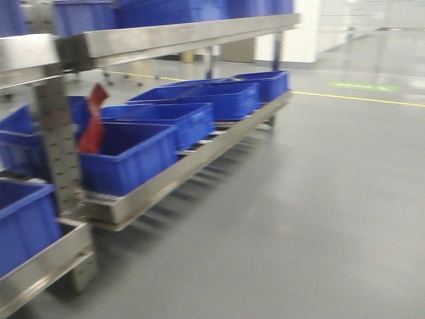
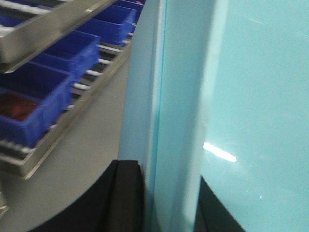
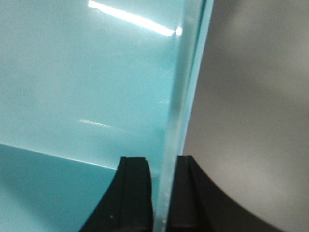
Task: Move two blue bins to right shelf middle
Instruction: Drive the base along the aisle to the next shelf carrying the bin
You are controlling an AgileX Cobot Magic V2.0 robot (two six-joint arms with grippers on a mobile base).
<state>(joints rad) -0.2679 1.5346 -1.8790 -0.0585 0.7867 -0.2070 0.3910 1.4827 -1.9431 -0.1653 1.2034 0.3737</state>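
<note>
A pale turquoise, glossy plastic bin wall (image 2: pixel 251 96) is seen close up in both wrist views, held off the shelves over the grey floor (image 1: pixel 299 219). In the left wrist view its upright edge is clamped between two black fingers (image 2: pixel 128 193), so the left jaws are clenched on it. In the right wrist view the thin rim of the same pale wall (image 3: pixel 87 72) is pinched between black fingers (image 3: pixel 135 193), so the right jaws are likewise grasping it.

Dark blue rectangular plastic bins (image 1: pixel 133 156) are lined up along the front edge of the low steel shelf (image 1: pixel 199 158), each just beside the next. A red tag (image 1: pixel 93 126) is stuck upright in the nearest of these, by the perforated steel post (image 1: pixel 60 146). More blue bins are carried on the upper steel shelf (image 1: pixel 179 36), at the top edge of the front view. A yellow floor line (image 1: pixel 358 98) is seen beyond the shelf's far end. The front view is blurred.
</note>
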